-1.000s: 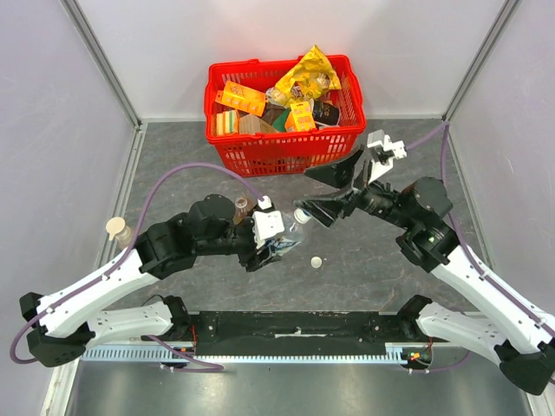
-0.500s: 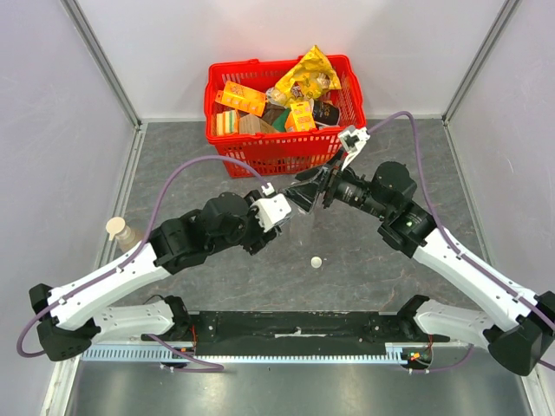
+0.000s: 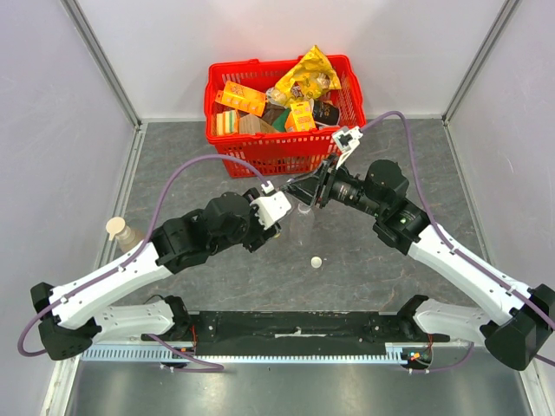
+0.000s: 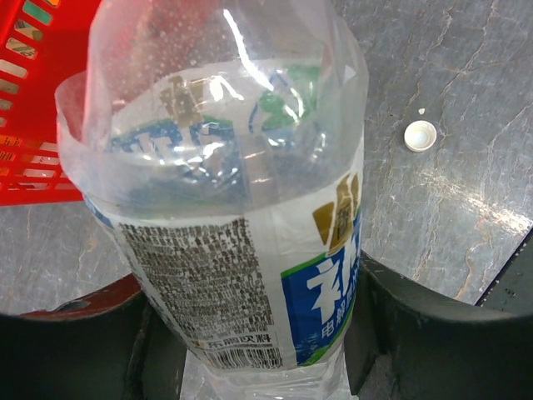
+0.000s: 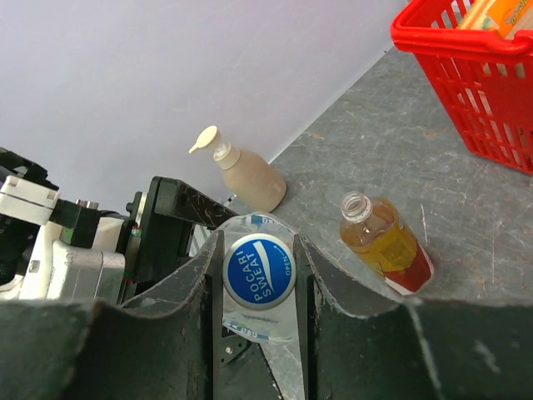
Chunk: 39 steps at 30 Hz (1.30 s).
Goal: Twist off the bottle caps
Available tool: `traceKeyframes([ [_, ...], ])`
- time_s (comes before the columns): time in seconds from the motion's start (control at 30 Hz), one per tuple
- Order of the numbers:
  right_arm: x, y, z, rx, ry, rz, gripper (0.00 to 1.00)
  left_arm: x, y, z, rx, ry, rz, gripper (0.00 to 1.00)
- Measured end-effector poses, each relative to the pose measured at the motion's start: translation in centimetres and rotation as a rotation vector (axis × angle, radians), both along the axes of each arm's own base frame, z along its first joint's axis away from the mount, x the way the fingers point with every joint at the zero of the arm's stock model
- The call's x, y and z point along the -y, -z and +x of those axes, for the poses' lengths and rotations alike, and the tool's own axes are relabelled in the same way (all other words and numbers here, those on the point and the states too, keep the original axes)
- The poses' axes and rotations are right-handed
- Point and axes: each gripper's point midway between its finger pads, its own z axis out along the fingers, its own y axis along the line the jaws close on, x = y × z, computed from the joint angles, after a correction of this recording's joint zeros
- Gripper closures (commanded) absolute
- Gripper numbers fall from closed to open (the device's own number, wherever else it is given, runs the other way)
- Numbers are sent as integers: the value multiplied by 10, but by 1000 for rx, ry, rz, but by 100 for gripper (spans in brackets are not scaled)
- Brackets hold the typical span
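Grip first: the right tool (image 5: 258, 250) has its jaws drawn narrow against both sides of the blue cap (image 5: 258, 271), low centre in the right wrist view, with the cap seated on the neck of the clear bottle (image 4: 225, 208). The left tool (image 4: 258, 346) clamps that bottle's labelled body at the bottom of the left wrist view. A white cap (image 4: 420, 135) lies loose on the bench (image 4: 466, 75) at upper right — that one looks done. The amber bottle (image 5: 386, 243) right of the blue cap is open-necked too. The step in hand, as I judge it, is unscrewing the blue cap. The next move calls for a wrist twist with the body held firm — no slipping on thin plastic.
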Motion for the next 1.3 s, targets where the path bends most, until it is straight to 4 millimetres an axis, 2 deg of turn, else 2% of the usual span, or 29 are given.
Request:
traceKeyframes([
  [0.13, 0, 0, -1, -4, -4, 0, 84, 1, 1, 1, -1, -2, 3, 88],
  [0.37, -1, -3, -2, 12, -22, 17, 99, 2, 0, 1, 2, 0, -4, 88],
  [0.53, -2, -7, -8, 49, -58, 48, 100, 4, -3, -4, -9, 29, -22, 88],
  [0.7, -2, -22, -27, 135, -146, 95, 100, 12, -11, -22, -47, 123, -90, 88],
  [1.0, 6, -58, -79, 358, -354, 178, 100, 33, -38, -67, -126, 369, -218, 88],
  [1.3, 15, -68, -124, 530, -555, 187, 100, 47, -47, -113, -245, 614, -282, 88],
])
